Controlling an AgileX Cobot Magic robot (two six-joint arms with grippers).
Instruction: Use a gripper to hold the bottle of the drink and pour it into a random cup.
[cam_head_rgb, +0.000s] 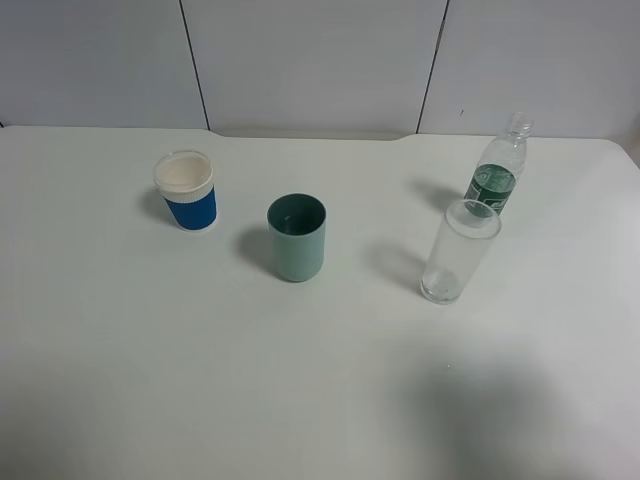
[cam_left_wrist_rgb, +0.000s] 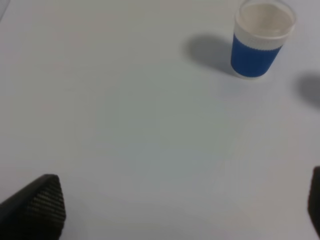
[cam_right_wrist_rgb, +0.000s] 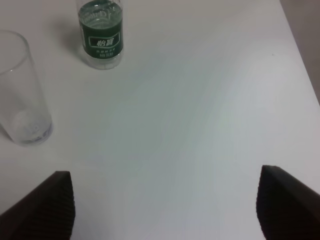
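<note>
The bottle of the drink (cam_head_rgb: 497, 175) stands upright and uncapped at the back right of the white table (cam_head_rgb: 320, 380); it is clear plastic with a dark green label. The right wrist view shows the bottle (cam_right_wrist_rgb: 101, 40) well ahead of my right gripper (cam_right_wrist_rgb: 167, 205), which is open with only bare table between its black fingers (cam_right_wrist_rgb: 50, 205). The teal cup (cam_head_rgb: 296, 238) stands upright near the table's middle. My left gripper (cam_left_wrist_rgb: 177, 205) is open too, its fingertips (cam_left_wrist_rgb: 40, 202) wide apart over bare table. Neither arm shows in the exterior high view.
A tall clear glass (cam_head_rgb: 458, 252) stands just in front of the bottle, also seen as the glass (cam_right_wrist_rgb: 20, 95) in the right wrist view. A white cup with a blue sleeve (cam_head_rgb: 187, 190) stands at the back left, ahead of the left gripper as the sleeved cup (cam_left_wrist_rgb: 260, 42).
</note>
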